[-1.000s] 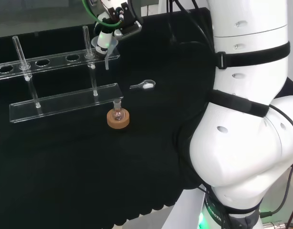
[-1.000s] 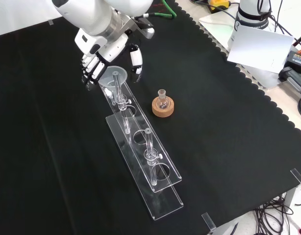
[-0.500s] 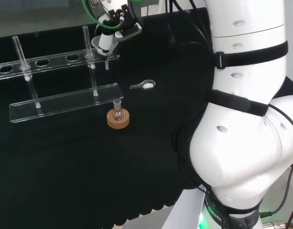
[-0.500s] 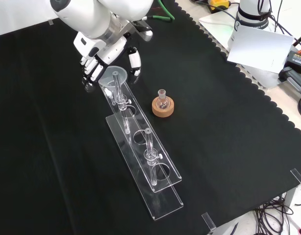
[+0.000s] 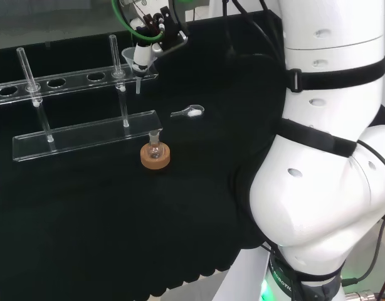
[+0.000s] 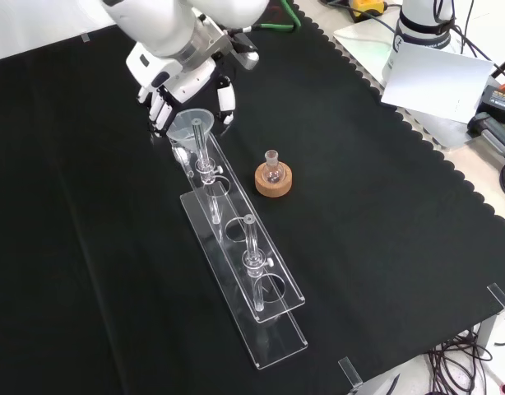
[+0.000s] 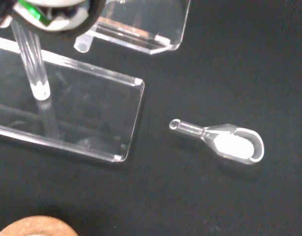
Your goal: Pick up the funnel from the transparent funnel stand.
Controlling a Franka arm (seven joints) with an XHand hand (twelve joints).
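The clear funnel sits at the far end of the transparent stand in the front view, its stem reaching down past the stand's upper shelf. My hand is over it, fingers on one side of the bowl and the thumb on the other, curled round it. In the head view the hand is just above and right of the funnel. The wrist view shows the stem's tip beside the upper shelf and above the base plate.
A small flask on a cork ring stands just right of the stand in the front view. A small glass scoop lies on the cloth near the stand's end, also in the wrist view. Two upright rods rise from the stand.
The hand has shifted a little and its fingers have drawn in against the funnel's bowl. In the head view the funnel now shows slightly further left.
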